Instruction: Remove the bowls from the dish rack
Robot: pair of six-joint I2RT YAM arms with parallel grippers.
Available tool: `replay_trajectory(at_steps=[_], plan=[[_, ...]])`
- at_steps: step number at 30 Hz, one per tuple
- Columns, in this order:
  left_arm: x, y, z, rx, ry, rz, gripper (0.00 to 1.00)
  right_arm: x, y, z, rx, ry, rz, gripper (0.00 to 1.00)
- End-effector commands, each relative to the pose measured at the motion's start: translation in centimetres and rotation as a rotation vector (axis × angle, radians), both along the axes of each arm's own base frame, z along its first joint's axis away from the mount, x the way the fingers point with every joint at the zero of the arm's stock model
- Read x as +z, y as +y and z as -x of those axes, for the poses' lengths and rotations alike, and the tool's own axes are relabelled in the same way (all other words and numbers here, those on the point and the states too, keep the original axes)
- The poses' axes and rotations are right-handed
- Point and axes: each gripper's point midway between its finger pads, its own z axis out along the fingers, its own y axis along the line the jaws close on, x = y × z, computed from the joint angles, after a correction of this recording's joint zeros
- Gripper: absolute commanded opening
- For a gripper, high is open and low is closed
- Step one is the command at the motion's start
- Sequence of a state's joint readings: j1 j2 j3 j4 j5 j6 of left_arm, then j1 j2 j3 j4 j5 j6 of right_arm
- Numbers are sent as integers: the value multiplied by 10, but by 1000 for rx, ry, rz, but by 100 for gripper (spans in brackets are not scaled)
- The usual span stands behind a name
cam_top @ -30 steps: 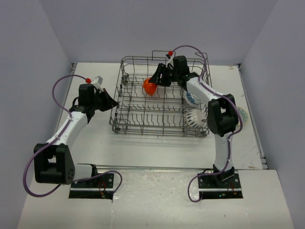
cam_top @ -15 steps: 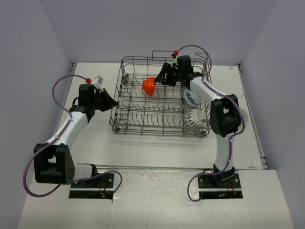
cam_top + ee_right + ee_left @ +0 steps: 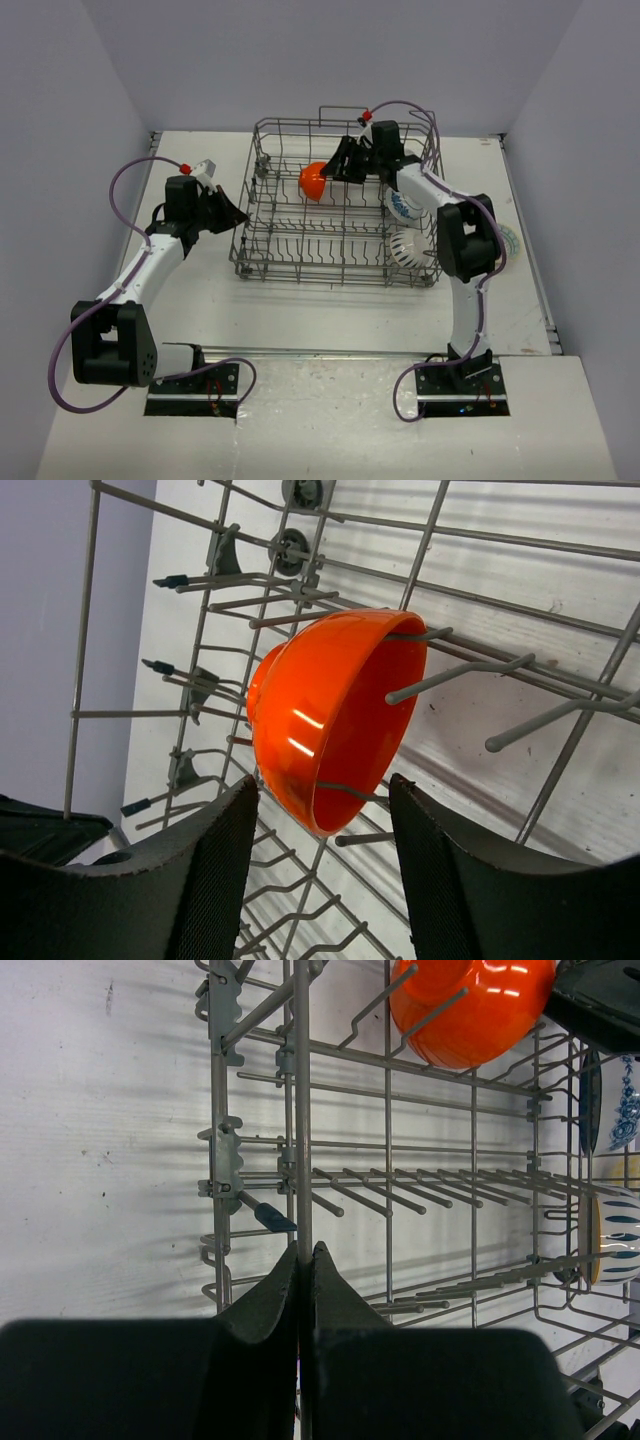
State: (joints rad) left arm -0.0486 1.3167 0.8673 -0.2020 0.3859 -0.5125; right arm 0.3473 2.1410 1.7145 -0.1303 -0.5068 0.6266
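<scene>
The right claw point(image 3: 322, 785) gapes, fingers spread close around the orange bowl point(image 3: 320, 700), which leans on tines at the far middle of the dish rack point(image 3: 330, 280). The left claw point(image 3: 305, 1252) is pinched onto a wire at the rack's left edge on the bench point(image 3: 300, 320)

In the left wrist view, orange bowl point(image 3: 465, 1010) inside the dish rack point(image 3: 300, 1110) cut by the top edge, blue-patterned bowl point(image 3: 630, 1100) and striped bowl point(image 3: 618, 1235) at the rack's right side clipped, pale bowl point(image 3: 511, 238) outside the rack half hidden behind right arm point(image 3: 455, 240)
</scene>
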Motion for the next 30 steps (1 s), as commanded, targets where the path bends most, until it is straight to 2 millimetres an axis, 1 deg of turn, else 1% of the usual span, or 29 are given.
replay_trajectory(at_steps=[1, 2, 3, 4, 5, 6, 7, 8, 9, 10, 13, 16, 17, 18, 19, 22, 23, 24, 25, 27, 30], plan=[[-19, 6, 7, -1, 41, -49, 0, 20, 16, -2, 53, -27, -87, 56], [-20, 6, 7, -1, 44, -49, 0, 21, 18, -2, 60, -22, -99, 54], [-19, 6, 6, 0, 42, -48, 0, 18, 20, -3, 67, -13, -108, 52], [-19, 6, 6, 1, 42, -47, 0, 21, 24, -2, 78, -5, -133, 49], [-20, 5, 6, -2, 44, -45, 0, 22, 26, -1, 87, 0, -152, 49], [-19, 5, 6, -2, 43, -43, 0, 19, 28, -1, 94, 10, -168, 47], [-19, 5, 6, -2, 41, -43, 0, 23, 31, -3, 94, 8, -195, 45], [-19, 5, 5, -1, 41, -44, 0, 23, 33, -1, 105, 20, -214, 43], [-17, 4, 5, -3, 38, -42, 0, 24, 36, -3, 113, 7, -239, 43], [-18, 4, 5, -4, 40, -40, 0, 24, 38, -1, 113, 32, -267, 43], [-16, 3, 5, -5, 36, -37, 0, 27, 45, 0, 130, 55, -341, 40], [-14, 5, 4, -1, 34, -41, 0, 31, 49, 4, 149, 75, -408, 33], [-13, 5, 4, -1, 33, -41, 0, 33, 50, 5, 151, 77, -423, 27], [-13, 5, 3, 0, 33, -40, 0, 37, 51, 7, 159, 81, -454, 25], [-13, 4, 3, 0, 34, -38, 0, 37, 51, 8, 163, 85, -468, 17], [-12, 4, 2, 1, 33, -37, 0, 48, 52, 13, 180, 95, -539, 6], [-11, 4, 2, 1, 32, -36, 0, 49, 52, 14, 178, 103, -559, 1], [-12, 4, 2, 1, 35, -36, 0, 53, 52, 16, 191, 75, -586, 0], [-12, 4, 2, 0, 35, -35, 0, 57, 52, 17, 184, 100, -618, 0], [-12, 3, 3, -2, 35, -33, 0, 61, 52, 16, 191, 94, -643, 0], [-10, 4, 3, 1, 29, -39, 0, 62, 52, 17, 185, 93, -650, 0]])
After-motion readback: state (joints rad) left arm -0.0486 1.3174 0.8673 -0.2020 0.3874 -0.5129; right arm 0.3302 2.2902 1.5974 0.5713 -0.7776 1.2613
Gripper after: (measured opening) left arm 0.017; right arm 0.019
